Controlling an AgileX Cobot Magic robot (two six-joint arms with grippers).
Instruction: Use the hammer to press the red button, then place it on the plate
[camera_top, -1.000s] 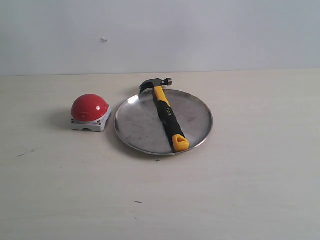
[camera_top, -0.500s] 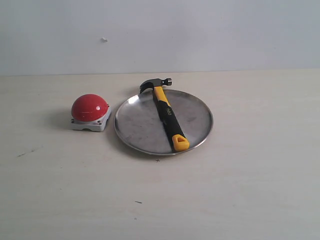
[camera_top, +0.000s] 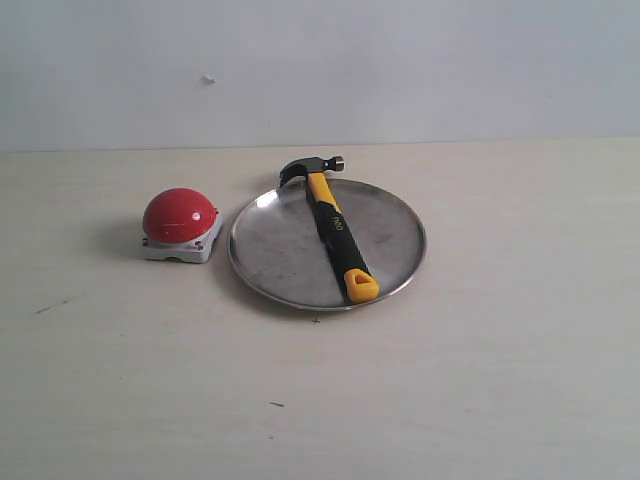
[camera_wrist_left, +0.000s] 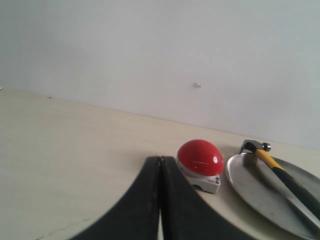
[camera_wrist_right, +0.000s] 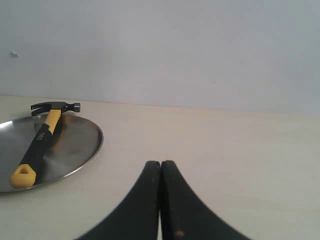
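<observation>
The hammer (camera_top: 333, 228) lies across the silver plate (camera_top: 275, 250), its dark head over the far rim and its yellow handle end near the front rim. Left of the plate sits the red button (camera_top: 179, 215) on its grey base. Neither gripper shows in the exterior view. My left gripper (camera_wrist_left: 160, 160) is shut and empty, high over the table, short of the red button (camera_wrist_left: 200, 157), with the plate (camera_wrist_left: 252, 185) and hammer (camera_wrist_left: 280, 172) beyond. My right gripper (camera_wrist_right: 160, 163) is shut and empty, off to the side of the plate (camera_wrist_right: 75, 145) and hammer (camera_wrist_right: 37, 145).
The light wooden table (camera_top: 500, 380) ends at a pale wall (camera_top: 400, 70) behind. A few small dark specks (camera_top: 276, 404) mark the table's front part.
</observation>
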